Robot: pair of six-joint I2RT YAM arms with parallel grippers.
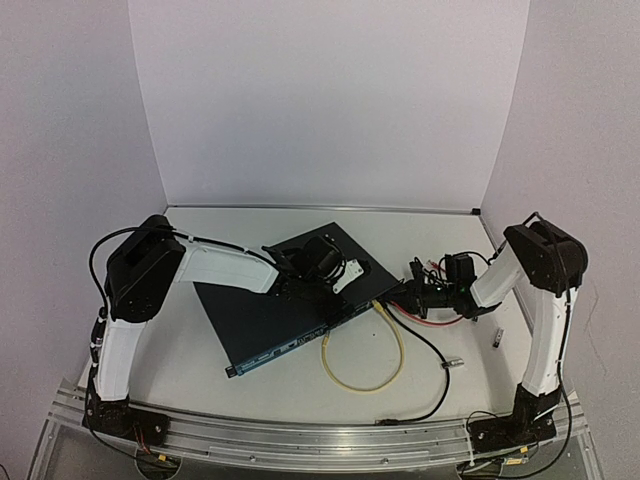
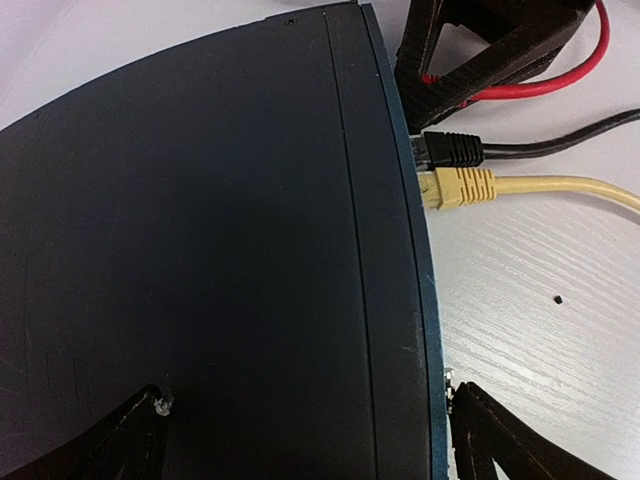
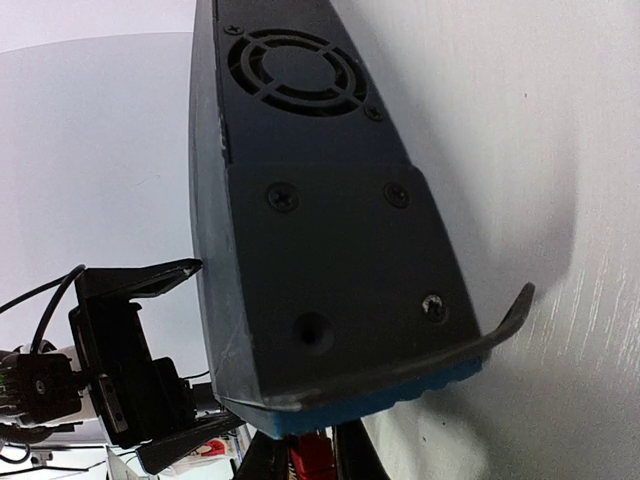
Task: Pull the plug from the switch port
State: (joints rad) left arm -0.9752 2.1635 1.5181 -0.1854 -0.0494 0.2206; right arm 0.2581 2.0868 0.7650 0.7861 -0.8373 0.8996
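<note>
Noted switch [image 1: 275, 310] lying flat mid-table [image 1: 180, 350], skewed, port face toward the near right, with yellow plug [image 2: 458, 187] and black plug [image 2: 450, 150] seated side by side in it. Found left gripper [image 2: 310, 396] above the switch top, fingers spread wide apart, one over the lid, the other past the port edge. Logged right gripper [image 1: 408, 295] just beside the switch's right end, near the plugs; cannot tell whether its fingers stand apart or together
</note>
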